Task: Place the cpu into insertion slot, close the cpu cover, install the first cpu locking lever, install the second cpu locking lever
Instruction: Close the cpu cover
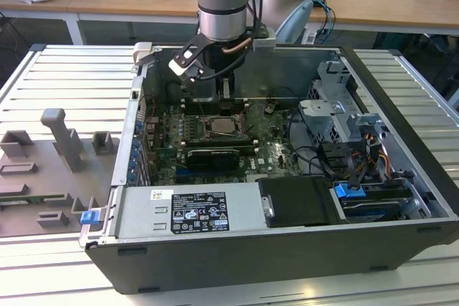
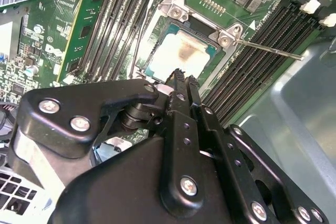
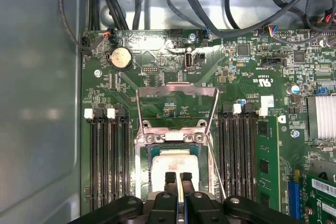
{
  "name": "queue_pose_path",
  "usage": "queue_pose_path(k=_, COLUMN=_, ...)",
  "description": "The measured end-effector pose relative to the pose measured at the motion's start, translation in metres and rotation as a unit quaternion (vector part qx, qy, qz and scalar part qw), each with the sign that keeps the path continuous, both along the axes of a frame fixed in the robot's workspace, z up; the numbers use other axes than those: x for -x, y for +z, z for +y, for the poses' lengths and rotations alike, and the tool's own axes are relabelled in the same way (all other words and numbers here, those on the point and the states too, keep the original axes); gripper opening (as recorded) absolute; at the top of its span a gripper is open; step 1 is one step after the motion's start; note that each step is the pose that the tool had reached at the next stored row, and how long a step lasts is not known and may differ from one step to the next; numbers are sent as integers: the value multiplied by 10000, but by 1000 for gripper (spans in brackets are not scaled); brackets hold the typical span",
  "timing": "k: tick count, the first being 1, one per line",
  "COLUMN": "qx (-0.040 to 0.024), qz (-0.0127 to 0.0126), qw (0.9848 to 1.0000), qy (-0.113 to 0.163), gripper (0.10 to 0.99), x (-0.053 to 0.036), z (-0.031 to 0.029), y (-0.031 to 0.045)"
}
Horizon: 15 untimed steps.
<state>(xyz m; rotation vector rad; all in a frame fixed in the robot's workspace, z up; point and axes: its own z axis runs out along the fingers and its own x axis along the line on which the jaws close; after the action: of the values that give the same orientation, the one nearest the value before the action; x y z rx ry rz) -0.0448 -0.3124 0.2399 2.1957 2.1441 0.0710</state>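
exterior view: high, set back, tilted down into the open black metal computer case (image 1: pixel 237 270) on the ribbed grey bench (image 1: pixel 43 84) | first wrist view: close, straight down past the black tool (image 3: pixel 178 178) onto the green circuit board (image 3: pixel 168 77) | second wrist view: closer, oblique across the same board | shared by all views: square silver-rimmed socket (image 1: pixel 228 128) (image 2: pixel 181 51) (image 3: pixel 173 163)

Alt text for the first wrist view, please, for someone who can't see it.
The black gripper, fingertips close together, is over the pale silvery square cpu seated in the metal-rimmed insertion slot on the green circuit board. The thin silvery frame-shaped cpu cover stands flipped open.
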Motion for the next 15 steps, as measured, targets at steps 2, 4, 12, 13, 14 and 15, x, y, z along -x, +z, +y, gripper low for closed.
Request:
queue_pose_path(k=2, qx=1, qz=1, qw=10000, qy=-7, gripper=169, x=0, z=0, y=9)
queue_pose_path(k=4, qx=2, qz=1, qw=10000, qy=-14, gripper=169, x=0, z=0, y=22)
queue_pose_path(k=12, qx=1, qz=1, qw=10000, qy=-27, gripper=169, x=0, z=0, y=101)
queue_pose_path(k=13, qx=1, qz=1, qw=10000, qy=-29, gripper=169, x=0, z=0, y=116)
queue_pose_path(k=14, qx=2, qz=1, qw=10000, qy=-33, gripper=169, x=0, z=0, y=141)
queue_pose_path(k=15, qx=2, qz=0, qw=10000, qy=-34, gripper=169, x=-5, z=0, y=140)
